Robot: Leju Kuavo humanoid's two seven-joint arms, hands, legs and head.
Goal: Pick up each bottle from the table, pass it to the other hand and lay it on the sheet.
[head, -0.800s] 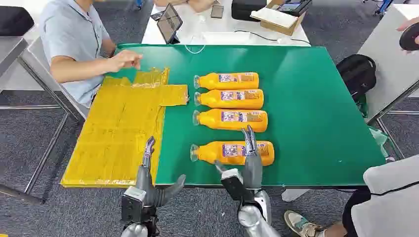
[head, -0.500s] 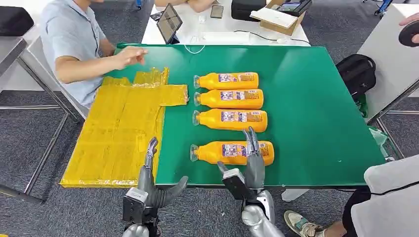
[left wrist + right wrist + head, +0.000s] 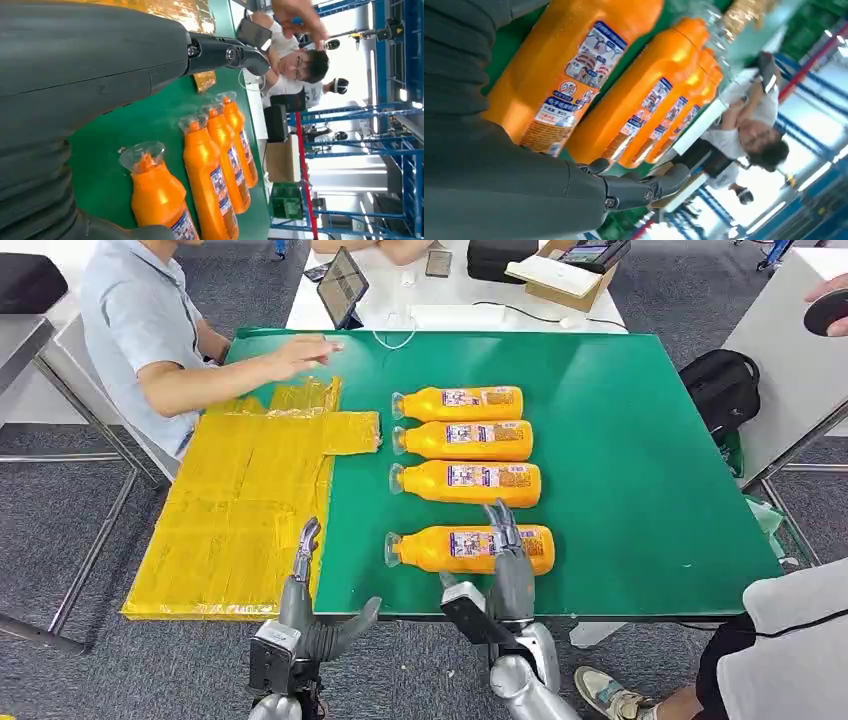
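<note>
A: Head view, bottles first. Four orange bottles are seen lying on their sides on the green table (image 3: pixel 620 440), caps toward the yellow sheet (image 3: pixel 240 510). The nearest bottle (image 3: pixel 470 549) is set apart from the other three (image 3: pixel 462 442), which lie close together in a row.

B: Right hand?

A: The right hand (image 3: pixel 505 560) is extended over the nearest bottle, its fingers (image 3: pixel 503 518) laid straight across the body near the label. In the right wrist view the same bottle (image 3: pixel 569 75) is seen just beyond the fingers (image 3: pixel 644 187), which are stretched out and not wrapped round it. Nothing is gripped. Contact with the bottle cannot be confirmed.

B: Left hand?

A: The left hand (image 3: pixel 305 610) is held at the near table edge, beside the sheet's near corner. Its fingers (image 3: pixel 303 545) are straight, the thumb spread aside, nothing held. In the left wrist view the nearest bottle (image 3: pixel 155 195) is seen with its clear cap, with the row behind.

B: Surroundings?

A: A person's hand (image 3: pixel 300 355) is reached over the table's far left corner, above the sheet. A tablet (image 3: pixel 343 285) and a cardboard box (image 3: pixel 570 270) are noted on the white table behind.
</note>
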